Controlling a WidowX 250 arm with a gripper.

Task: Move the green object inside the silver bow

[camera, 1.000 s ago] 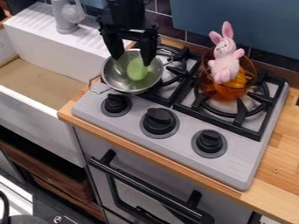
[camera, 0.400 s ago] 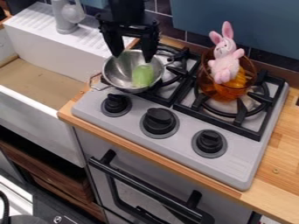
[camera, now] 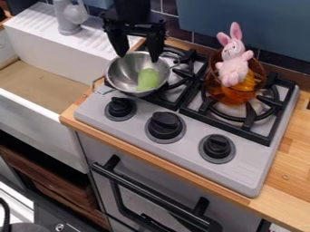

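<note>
1. Nearest, can see one black bar handle (camera: 151, 195) across the oven front.
2. Above it, count three round black knobs (camera: 165, 125) on one silver-gray stovetop (camera: 239, 170), set into the light wooden counter (camera: 293, 172).
3. To the left, find one white sink (camera: 39, 115).
4. Behind the knobs, count two black metal grates (camera: 225, 126), left and right.
5. On the left grate, see one round silver metal bowl (camera: 124, 72) with two wire handles, and inside it, toward the right wall, one smooth light-green object (camera: 147, 79).
6. On the right grate, see one amber see-through pot (camera: 212, 86) and one pink plush rabbit (camera: 233, 68) upright in it, crowding the space to the bowl's right.
7. Over the bowl's far part, find one black two-finger gripper (camera: 138, 58), jaws wide apart, holding nothing, partly blocking sight of the rim.
8. Farther back, see one gray faucet (camera: 68, 22) and dark tiles (camera: 172, 25).
</note>
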